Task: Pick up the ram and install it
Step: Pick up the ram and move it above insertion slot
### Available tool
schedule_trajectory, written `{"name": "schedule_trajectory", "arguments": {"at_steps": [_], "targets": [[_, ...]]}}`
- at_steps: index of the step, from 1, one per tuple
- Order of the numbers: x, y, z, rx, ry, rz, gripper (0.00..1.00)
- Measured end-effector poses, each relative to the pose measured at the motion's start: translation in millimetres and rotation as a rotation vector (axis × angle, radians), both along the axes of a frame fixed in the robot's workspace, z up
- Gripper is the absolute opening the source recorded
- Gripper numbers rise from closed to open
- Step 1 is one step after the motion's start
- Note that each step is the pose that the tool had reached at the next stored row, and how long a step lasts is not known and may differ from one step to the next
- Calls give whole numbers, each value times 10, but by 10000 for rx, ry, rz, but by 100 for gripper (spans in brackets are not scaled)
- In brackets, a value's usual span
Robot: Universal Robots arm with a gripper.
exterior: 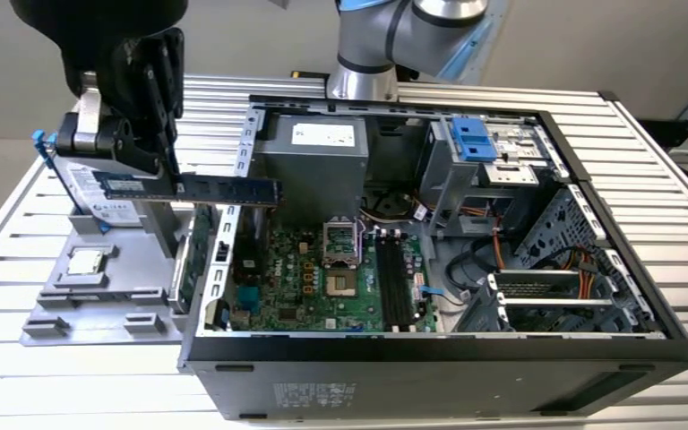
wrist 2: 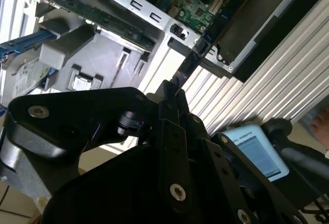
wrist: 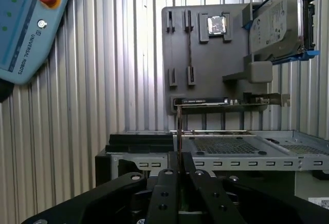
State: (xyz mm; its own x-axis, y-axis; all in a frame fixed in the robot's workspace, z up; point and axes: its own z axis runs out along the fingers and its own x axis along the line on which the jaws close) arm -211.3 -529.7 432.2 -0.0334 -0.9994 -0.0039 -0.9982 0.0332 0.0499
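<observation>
The ram (exterior: 219, 189) is a long, narrow dark blue stick with dark chips. It hangs level in the air over the near-left wall of the open computer case (exterior: 440, 349), above the gap between the case and the grey holder tray (exterior: 105, 300). My gripper (exterior: 153, 182) is shut on its left part. In both wrist views the ram (wrist 2: 191, 64) (wrist: 179, 131) shows edge-on, sticking out from between the closed black fingers (wrist 2: 165, 106) (wrist: 165, 178). The green motherboard (exterior: 308, 287) with its long black slots (exterior: 394, 282) lies inside the case, to the exterior view's right of the ram.
The grey tray holds a square processor chip (exterior: 85, 262) and an upright hard drive (exterior: 96, 199) in a blue frame. The case walls, power supply (exterior: 314, 157) and drive cage (exterior: 487, 152) stand around the board. A teach pendant (wrist: 31, 23) lies on the ribbed metal table (exterior: 679, 224).
</observation>
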Motion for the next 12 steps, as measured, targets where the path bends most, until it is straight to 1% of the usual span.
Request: {"name": "schedule_trajectory", "arguments": {"at_steps": [3, 10, 12], "targets": [[33, 0, -1, -1, 0, -52, 0], [40, 0, -1, -1, 1, -52, 0], [54, 0, 0, -1, 8, -50, 0]]}}
